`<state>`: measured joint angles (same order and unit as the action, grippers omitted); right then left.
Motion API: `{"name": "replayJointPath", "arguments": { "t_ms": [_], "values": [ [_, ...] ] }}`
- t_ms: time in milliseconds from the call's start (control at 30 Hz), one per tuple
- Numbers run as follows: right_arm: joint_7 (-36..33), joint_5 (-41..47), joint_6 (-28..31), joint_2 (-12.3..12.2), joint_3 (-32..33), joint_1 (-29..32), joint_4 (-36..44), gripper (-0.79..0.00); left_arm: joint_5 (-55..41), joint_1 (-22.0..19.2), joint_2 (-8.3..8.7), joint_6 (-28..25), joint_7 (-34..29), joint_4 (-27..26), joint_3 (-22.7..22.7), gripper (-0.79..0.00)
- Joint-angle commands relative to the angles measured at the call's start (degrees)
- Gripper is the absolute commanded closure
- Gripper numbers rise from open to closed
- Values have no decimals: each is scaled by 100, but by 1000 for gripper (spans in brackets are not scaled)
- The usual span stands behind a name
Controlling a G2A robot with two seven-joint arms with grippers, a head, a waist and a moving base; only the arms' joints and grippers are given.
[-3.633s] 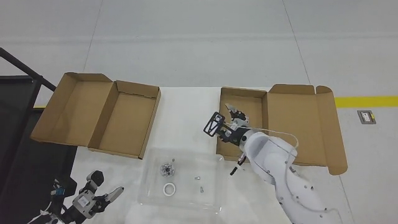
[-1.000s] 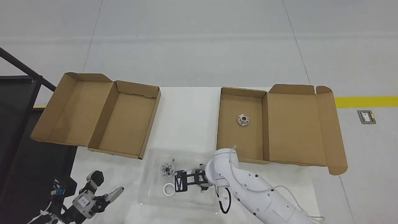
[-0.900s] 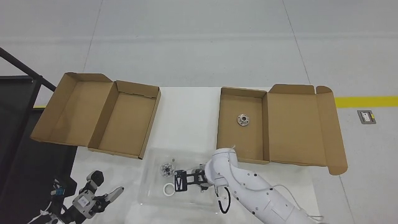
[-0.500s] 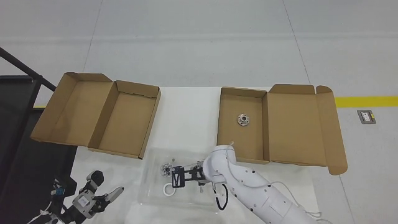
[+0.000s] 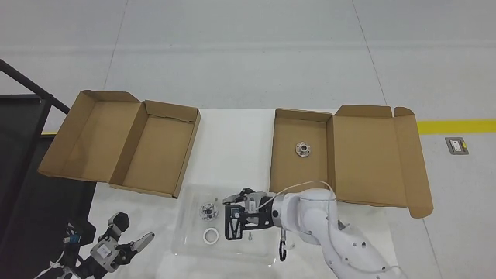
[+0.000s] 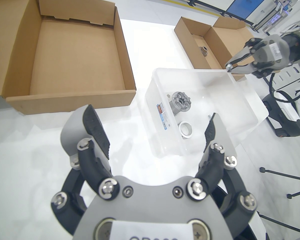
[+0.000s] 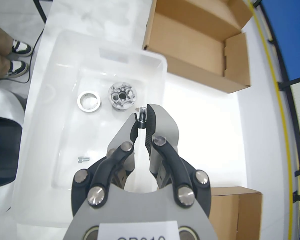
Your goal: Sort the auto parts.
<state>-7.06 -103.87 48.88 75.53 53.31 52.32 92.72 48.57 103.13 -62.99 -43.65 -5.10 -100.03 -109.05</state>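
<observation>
Clamping a bolt (image 7: 141, 120), right hand (image 7: 142, 115); threads point beyond fingertips (image 7: 155, 118).

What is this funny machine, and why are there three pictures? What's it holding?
It's a robot with two arms. One picture looks down on the white table from above; the other two come from cameras on its wrists. The right hand pinches a small bolt above a clear bin. In the bin lie a round metal hub, a ring and a little screw. The left hand is open and holds nothing. One cardboard box is empty; the other box has a metal part inside.
</observation>
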Motion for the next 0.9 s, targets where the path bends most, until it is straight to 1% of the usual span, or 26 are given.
{"name": "replayJointPath", "arguments": {
  "t_ms": [0,233,300,367,433,467,500,533,600,633,667,700,733,767,800,867],
  "values": [
    [30,18,0,-2,3,-8,-3,0,0,0,0,0,0,0,0,-785],
    [30,18,0,-2,3,-8,-3,0,0,0,0,0,0,0,0,-785],
    [65,75,-96,4,-16,32,0,0,0,0,0,0,0,0,0,-785],
    [235,227,-252,7,68,2,3,0,0,0,0,0,0,0,0,-785],
    [659,377,-414,-8,211,10,-7,0,0,0,0,0,0,0,0,-785],
    [984,438,-453,-25,293,24,2,0,0,0,0,0,0,0,0,-785],
    [1509,478,-485,-56,417,58,-9,0,0,0,0,0,0,0,0,-785],
    [1778,483,-531,-73,490,80,-19,0,0,0,0,0,0,0,0,-785],
    [2724,393,-586,-137,662,165,-73,0,0,0,0,0,0,0,0,-785],
    [2969,369,-591,-153,698,181,-96,0,0,0,0,0,0,0,0,-785],
    [3473,346,-607,-182,769,208,-160,0,0,0,0,0,0,0,0,-785],
    [3839,336,-638,-203,824,223,-225,0,0,0,0,0,0,0,0,-785],
    [4071,324,-667,-216,858,227,-267,0,0,0,0,0,0,0,0,-785],
    [4469,318,-669,-232,885,228,-314,0,0,0,0,0,0,0,0,-785],
    [5065,304,-620,-257,908,212,-410,0,0,0,0,0,0,0,0,-785],
    [5769,210,-545,-290,914,158,-570,0,0,0,0,0,0,0,0,-785]
  ]
}}
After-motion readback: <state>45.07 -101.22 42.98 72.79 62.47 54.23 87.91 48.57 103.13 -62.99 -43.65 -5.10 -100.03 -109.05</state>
